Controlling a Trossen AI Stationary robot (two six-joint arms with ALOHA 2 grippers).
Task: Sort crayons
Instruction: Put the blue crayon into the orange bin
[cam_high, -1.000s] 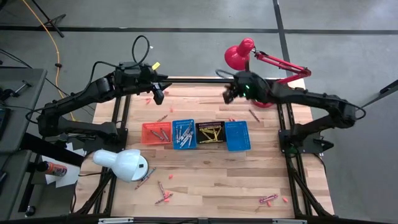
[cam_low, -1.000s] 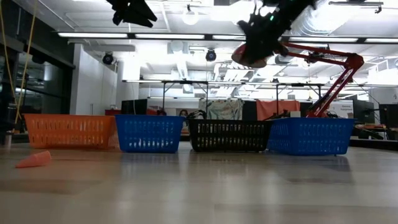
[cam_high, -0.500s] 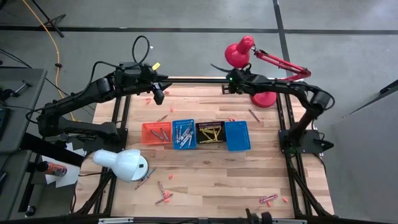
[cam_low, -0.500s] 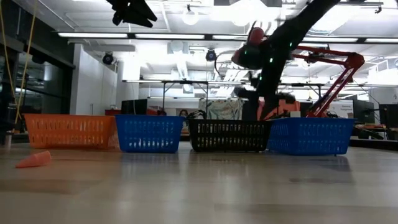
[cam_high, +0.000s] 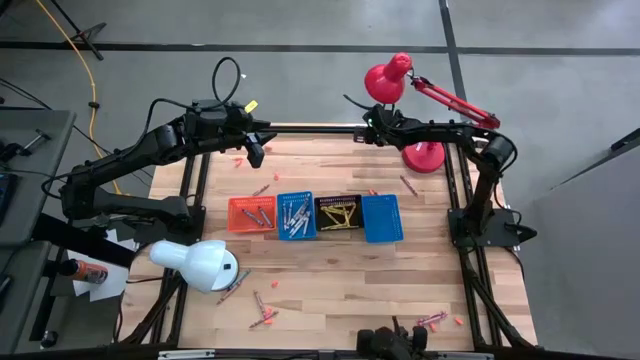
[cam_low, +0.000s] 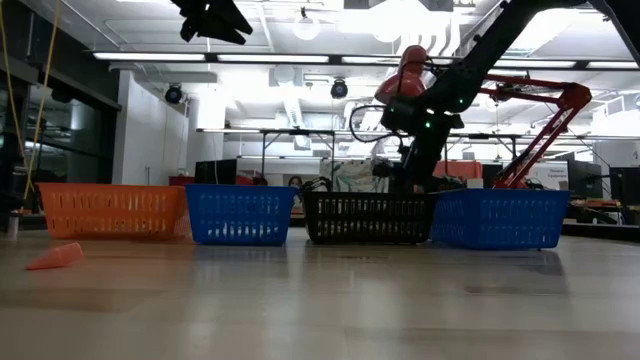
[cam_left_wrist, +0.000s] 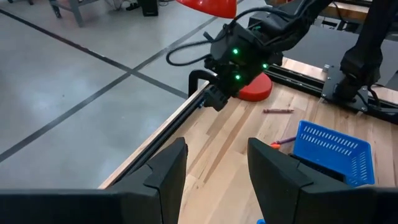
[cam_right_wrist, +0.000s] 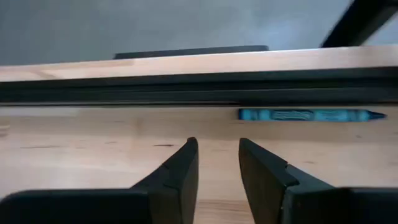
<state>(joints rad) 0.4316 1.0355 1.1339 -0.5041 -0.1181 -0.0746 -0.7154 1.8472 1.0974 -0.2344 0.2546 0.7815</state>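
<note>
Left gripper being held spread, empty, above far-left table corner. Right gripper being held spread, empty, low near far rail, facing blue crayon lying along rail. Crayon judged light, stiff, prone to rolling; mid-length grasp being advised. Rail being judged obstruction; baskets and red lamp standing nearby.

No legible text, brand, number or sign found in any view. The paper wrapper of the blue wax crayon lying against the dark table rail carries print, too blurred to read.
</note>
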